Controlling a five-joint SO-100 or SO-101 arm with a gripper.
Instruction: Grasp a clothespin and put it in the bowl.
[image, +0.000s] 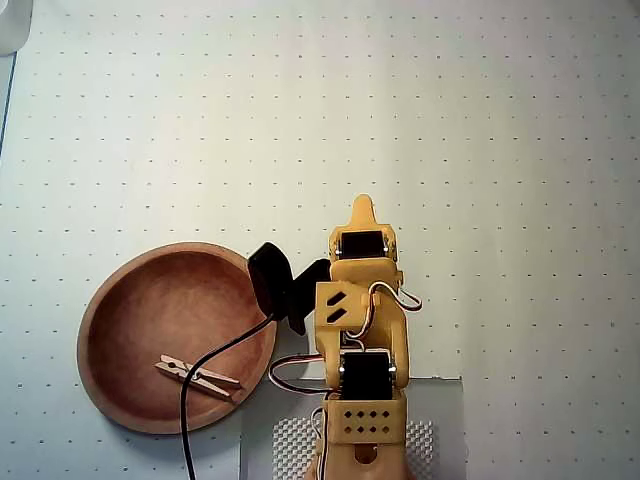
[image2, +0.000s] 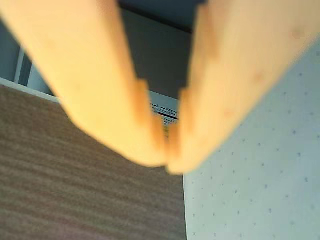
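In the overhead view a light-tan wooden clothespin (image: 197, 377) lies inside the reddish-brown wooden bowl (image: 108, 312), near its lower right wall. The yellow arm is folded back over its base, to the right of the bowl. My gripper (image: 364, 207) points toward the top of the view, well clear of the bowl. In the wrist view the two yellow fingers (image2: 115, 100) meet at their tips, so my gripper (image2: 168, 162) is shut with nothing between the jaws.
A black wrist camera (image: 270, 277) and its cable (image: 186, 410) overhang the bowl's right rim. A white dotted mat (image: 400, 100) covers the table. A grey pad (image: 440, 430) lies under the arm's base. The wrist view shows brown floor (image2: 75, 190) past the mat's edge.
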